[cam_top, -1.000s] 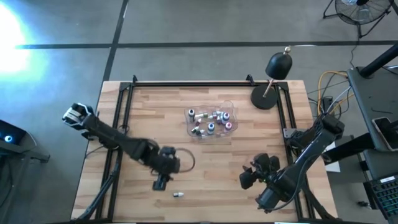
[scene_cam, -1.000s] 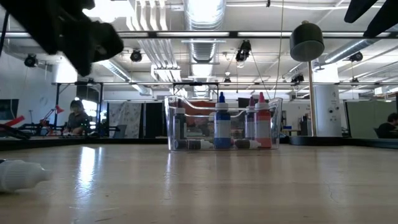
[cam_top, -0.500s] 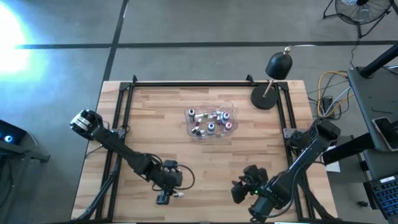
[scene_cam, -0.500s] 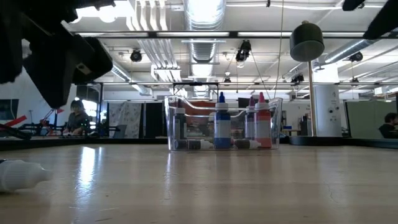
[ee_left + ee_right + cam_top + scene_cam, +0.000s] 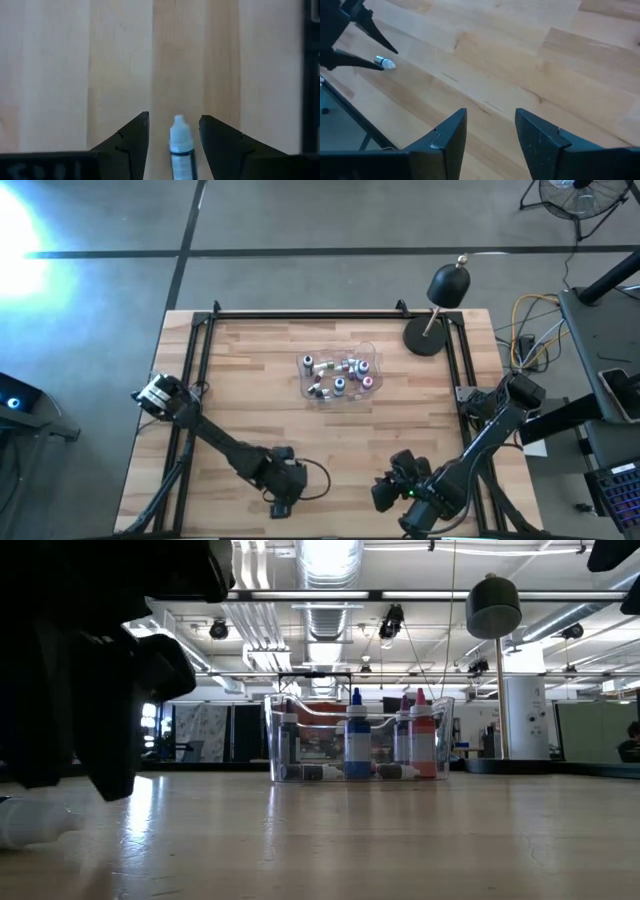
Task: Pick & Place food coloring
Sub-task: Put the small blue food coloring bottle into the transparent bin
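Note:
A small white dropper bottle of food coloring point(image 5: 180, 145) lies on its side on the wooden table near the near edge, also seen in the low view point(image 5: 35, 822) and the right wrist view point(image 5: 385, 63). My left gripper point(image 5: 174, 117) is open and low over it point(image 5: 283, 498), one finger on each side of the bottle with a gap on both sides. My right gripper point(image 5: 390, 490) hangs open over bare wood point(image 5: 490, 125) near the near edge, to the right. Several more bottles sit in a clear tub point(image 5: 340, 375) at the table's middle.
A black dome lamp point(image 5: 440, 305) on a round base stands at the far right corner. The clear tub point(image 5: 355, 740) holds upright and lying bottles. Black frame rails point(image 5: 190, 380) run along the table's sides. Bare wood lies between the tub and both grippers.
My left gripper has gone toward the table's near edge and down, and now stands with its fingers on either side of the lying bottle. My right gripper has shifted a little toward the near edge. The bottle has stayed in place.

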Available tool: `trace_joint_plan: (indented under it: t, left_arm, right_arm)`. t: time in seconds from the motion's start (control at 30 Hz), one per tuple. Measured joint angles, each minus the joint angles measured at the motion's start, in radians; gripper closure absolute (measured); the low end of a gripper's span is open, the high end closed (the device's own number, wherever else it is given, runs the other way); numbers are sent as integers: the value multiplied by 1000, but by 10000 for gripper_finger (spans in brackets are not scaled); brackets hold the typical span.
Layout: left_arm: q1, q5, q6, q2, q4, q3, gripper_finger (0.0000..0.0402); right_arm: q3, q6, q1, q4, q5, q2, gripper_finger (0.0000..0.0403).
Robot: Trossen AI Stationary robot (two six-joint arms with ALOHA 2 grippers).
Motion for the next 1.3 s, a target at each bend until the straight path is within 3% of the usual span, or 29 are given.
trace_joint_plan:
  t: [0.23,0.7,1.3]
  left_arm:
    - [-32,-99,15,49,-177,97,253]
    - [-60,-98,-116,55,-169,95,253]
    - [-72,-146,-116,105,-150,92,255]
  right_arm:
    - [0,-2,10,1,-3,0,250]
    - [-12,-21,12,-2,-1,0,254]
    - [-13,-23,12,-2,1,0,262]
